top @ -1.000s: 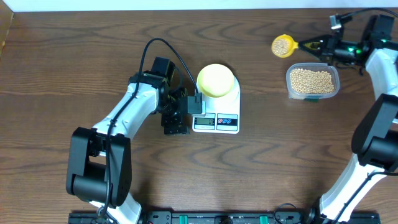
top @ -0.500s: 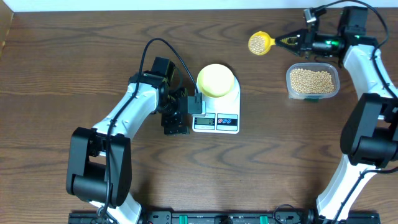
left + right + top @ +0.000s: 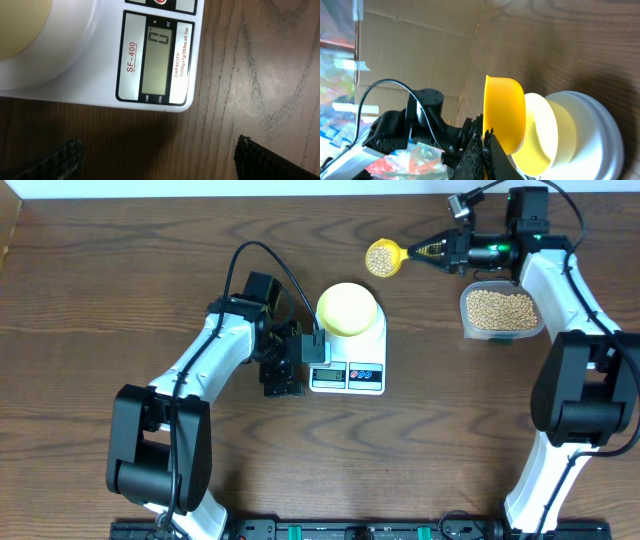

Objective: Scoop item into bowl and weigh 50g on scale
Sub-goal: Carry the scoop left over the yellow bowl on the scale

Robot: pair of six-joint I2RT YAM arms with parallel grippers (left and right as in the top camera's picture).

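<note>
The pale yellow-green bowl (image 3: 347,308) stands on the white scale (image 3: 350,375); it looks empty from above. The scale's display (image 3: 158,62) shows in the left wrist view, reading 0. My right gripper (image 3: 437,251) is shut on the handle of a yellow scoop (image 3: 383,257) filled with beige beans, held above the table right of the bowl. The scoop (image 3: 505,120) shows from below in the right wrist view, with the bowl (image 3: 540,135) behind it. My left gripper (image 3: 283,366) is open beside the scale's left edge. More beans fill a clear tub (image 3: 502,311).
The clear tub sits on the table at the right, under my right arm. A black cable (image 3: 260,260) loops over my left arm. The table's far edge runs close behind the scoop.
My right gripper has carried the filled scoop leftward, from above the tub's far side toward the bowl. The left arm has not moved.
</note>
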